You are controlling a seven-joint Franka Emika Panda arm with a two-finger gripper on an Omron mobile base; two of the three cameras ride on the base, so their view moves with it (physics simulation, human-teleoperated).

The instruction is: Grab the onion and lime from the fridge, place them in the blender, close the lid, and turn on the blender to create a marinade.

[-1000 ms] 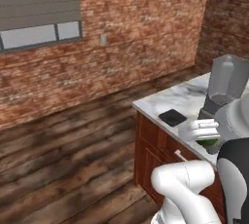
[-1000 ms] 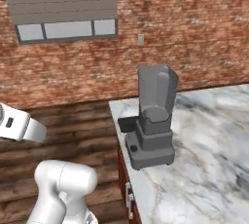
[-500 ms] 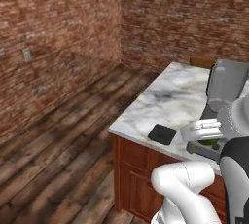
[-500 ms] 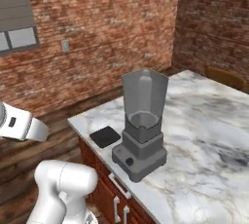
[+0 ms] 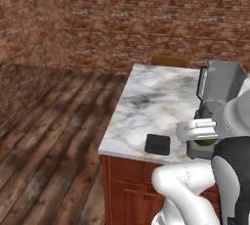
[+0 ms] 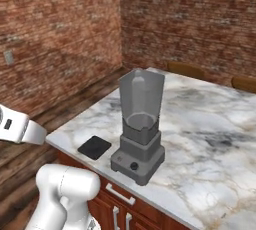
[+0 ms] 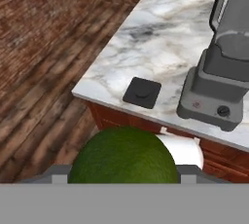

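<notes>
My gripper is shut on the lime, a dark green ball low in the hand view. In the left base view the gripper holds the lime just in front of the blender. The blender stands near the front corner of the marble counter, its jar top uncovered. The lid, a flat black square, lies on the counter to the blender's left. In the hand view the blender and lid lie ahead. The onion and fridge are out of view.
Red-brown cabinets with metal handles sit under the counter. Wooden chair backs rise behind its far edge. Brick walls close the room, and dark wooden floor spreads to the left of the counter.
The whole picture has swung: the base has moved, so the window wall has gone and the counter with the blender is nearer and more central. The gripper stays shut on the lime.
</notes>
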